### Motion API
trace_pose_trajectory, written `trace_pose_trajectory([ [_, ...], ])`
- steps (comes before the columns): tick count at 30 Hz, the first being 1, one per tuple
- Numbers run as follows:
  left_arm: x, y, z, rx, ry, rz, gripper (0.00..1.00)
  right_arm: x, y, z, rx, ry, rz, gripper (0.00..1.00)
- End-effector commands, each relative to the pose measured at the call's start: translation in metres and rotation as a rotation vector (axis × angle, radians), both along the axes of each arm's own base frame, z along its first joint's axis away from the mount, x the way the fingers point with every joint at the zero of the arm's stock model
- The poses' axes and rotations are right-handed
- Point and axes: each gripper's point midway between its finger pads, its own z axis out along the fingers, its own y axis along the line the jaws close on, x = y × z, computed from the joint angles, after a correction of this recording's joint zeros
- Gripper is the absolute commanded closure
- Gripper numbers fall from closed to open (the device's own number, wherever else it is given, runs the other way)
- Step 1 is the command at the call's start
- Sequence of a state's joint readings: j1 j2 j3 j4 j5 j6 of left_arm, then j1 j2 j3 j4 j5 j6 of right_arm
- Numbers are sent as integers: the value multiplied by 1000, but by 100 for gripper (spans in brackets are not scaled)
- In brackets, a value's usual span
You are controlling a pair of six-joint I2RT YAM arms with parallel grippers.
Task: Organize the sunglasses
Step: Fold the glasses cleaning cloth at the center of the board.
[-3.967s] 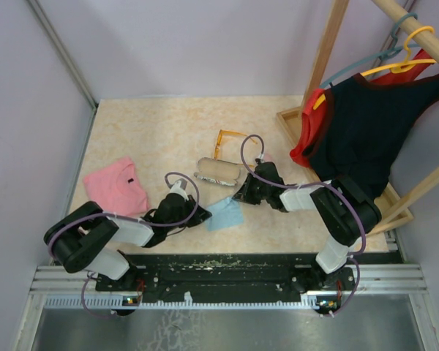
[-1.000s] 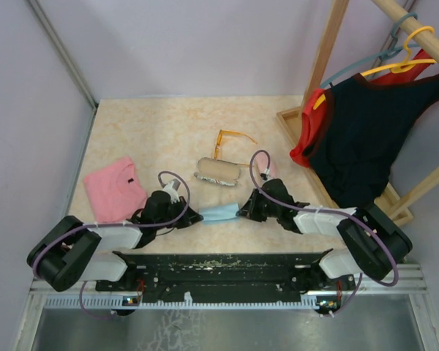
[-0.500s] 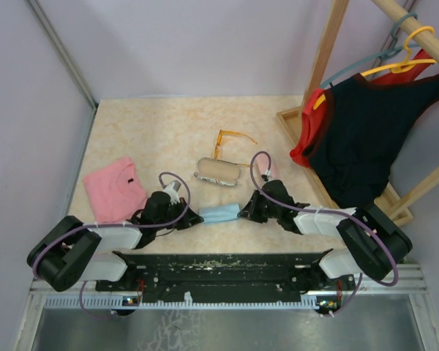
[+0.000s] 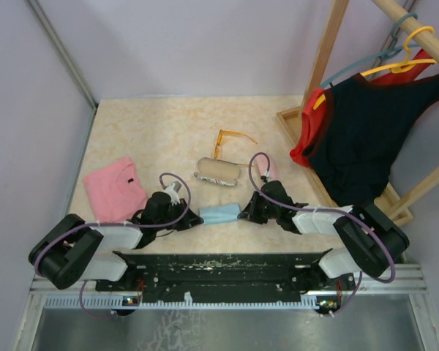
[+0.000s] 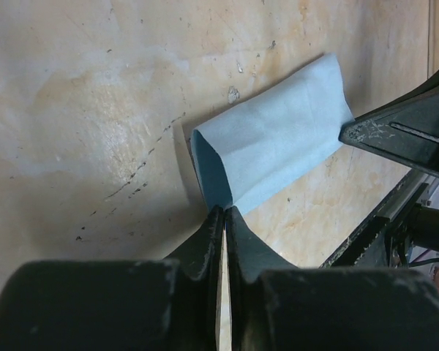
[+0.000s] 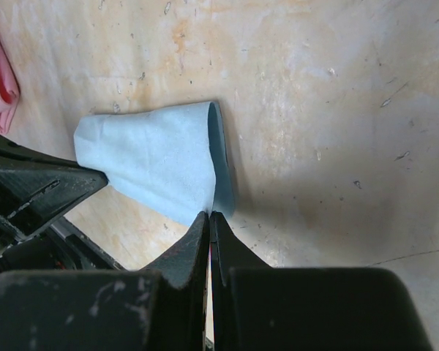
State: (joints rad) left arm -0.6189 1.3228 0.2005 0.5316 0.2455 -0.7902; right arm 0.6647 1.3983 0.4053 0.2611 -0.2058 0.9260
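The orange-framed sunglasses (image 4: 230, 139) lie open at the middle back of the table, apart from both arms. A folded light-blue cloth (image 4: 219, 214) lies near the front, stretched between my two grippers. My left gripper (image 4: 194, 217) pinches its left corner; in the left wrist view the fingertips (image 5: 224, 210) meet at the cloth (image 5: 278, 139) with only a hairline slit behind them. My right gripper (image 4: 241, 213) is shut on the opposite edge, and the right wrist view shows its tips (image 6: 208, 214) closed on the cloth (image 6: 154, 157).
A beige oblong case (image 4: 218, 170) lies just behind the cloth. A folded pink garment (image 4: 115, 189) sits at the left. A small pink object (image 4: 271, 170) shows behind the right arm's cable. A wooden rack (image 4: 289, 121) with hanging black and red clothes (image 4: 358, 139) fills the right side.
My right gripper has moved toward the front, and the blue cloth is about the same length between the grippers. The left arm has hardly moved.
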Motion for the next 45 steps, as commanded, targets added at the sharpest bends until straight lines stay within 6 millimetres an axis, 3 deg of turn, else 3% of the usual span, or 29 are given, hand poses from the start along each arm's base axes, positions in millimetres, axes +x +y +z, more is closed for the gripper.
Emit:
trace_pose_trajectory([
  [1,3,0,-1,0,-3,0,90,7,6,5,11,-40,10,100],
  [17,6,3,-1,16,-7,28,82,9,8,4,2,-43,12,100],
  [28,12,4,1,26,-17,47,93,12,12,7,9,-50,18,98],
  [34,14,5,0,33,-11,53,94,12,11,8,7,-51,19,90],
  [39,13,11,-2,51,-6,70,85,14,5,11,-29,-70,13,78],
  [42,10,15,-2,63,-4,74,72,16,1,14,-57,-87,8,74],
  [45,8,18,-1,77,-8,76,65,19,-5,17,-94,-109,4,71],
])
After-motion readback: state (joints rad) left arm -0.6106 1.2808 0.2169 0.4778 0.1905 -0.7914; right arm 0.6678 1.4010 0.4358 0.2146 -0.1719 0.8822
